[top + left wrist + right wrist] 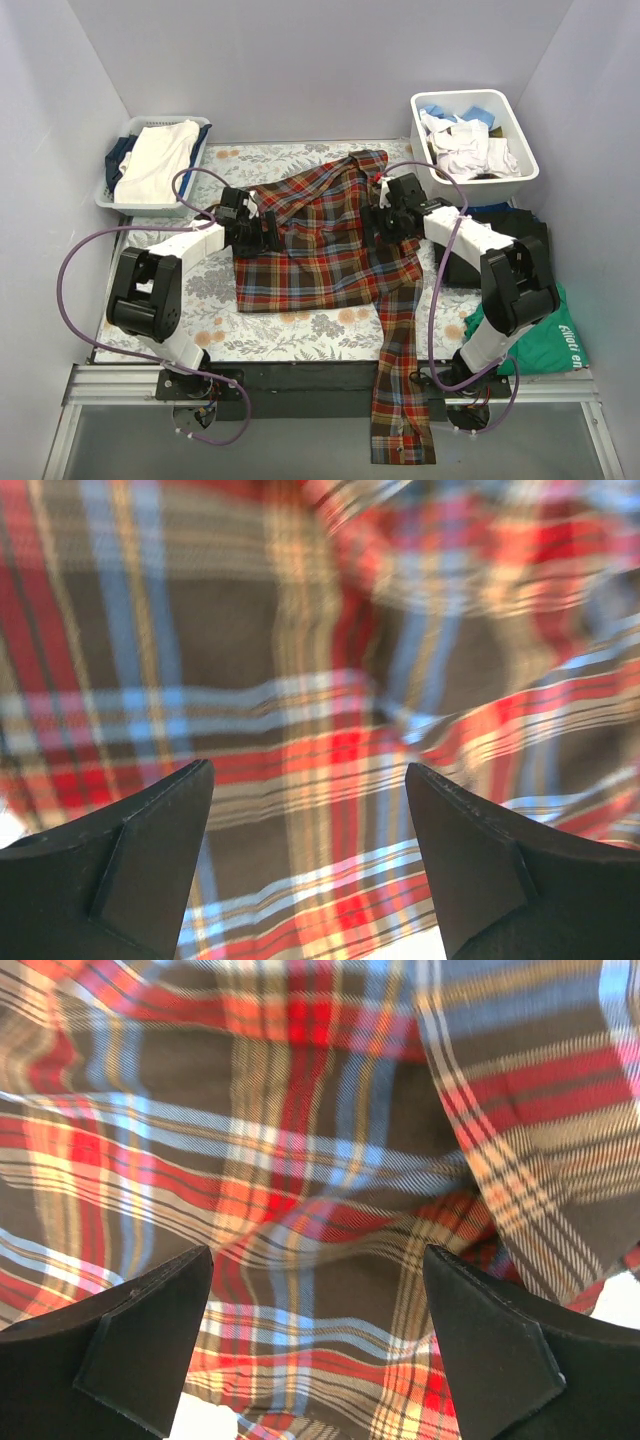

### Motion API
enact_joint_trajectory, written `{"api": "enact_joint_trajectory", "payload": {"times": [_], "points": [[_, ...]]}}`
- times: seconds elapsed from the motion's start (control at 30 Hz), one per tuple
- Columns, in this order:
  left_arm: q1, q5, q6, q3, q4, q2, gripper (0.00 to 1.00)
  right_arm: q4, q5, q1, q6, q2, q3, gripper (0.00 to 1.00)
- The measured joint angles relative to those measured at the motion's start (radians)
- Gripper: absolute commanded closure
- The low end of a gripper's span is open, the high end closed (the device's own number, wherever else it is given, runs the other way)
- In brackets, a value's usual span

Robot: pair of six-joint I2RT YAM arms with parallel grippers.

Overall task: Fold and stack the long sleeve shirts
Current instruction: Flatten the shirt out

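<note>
The plaid flannel shirt lies spread on the table's middle, one long sleeve hanging over the front edge. My left gripper is open at the shirt's left edge, fingers just above the plaid cloth. My right gripper is open at the shirt's upper right, over rumpled plaid, fingers apart with nothing between them. Folded black garments lie at the right, under the right arm.
A white basket with white and dark cloth stands at the back left. A white bin of mixed clothes stands at the back right. A green garment lies at the right front. The table has a floral cover.
</note>
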Motion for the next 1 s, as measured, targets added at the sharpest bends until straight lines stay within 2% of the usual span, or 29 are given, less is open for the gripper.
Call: {"api": "enact_joint_trajectory", "payload": {"times": [0.23, 0.53, 0.77, 1.0], "points": [[-0.006, -0.116, 0.002, -0.002, -0.127, 0.036, 0.23, -0.031, 0.019, 0.006, 0.004, 0.002, -0.064, 0.07], [-0.013, -0.251, -0.079, 0.014, -0.209, 0.048, 0.24, -0.018, 0.046, 0.056, 0.003, 0.014, -0.143, 0.1], [-0.012, -0.359, -0.144, 0.019, -0.366, 0.047, 0.23, 0.005, 0.051, 0.105, 0.014, -0.068, -0.238, 0.11], [0.056, -0.341, -0.2, -0.008, -0.514, 0.022, 0.23, -0.061, -0.027, 0.138, 0.072, -0.196, -0.348, 0.13]]}}
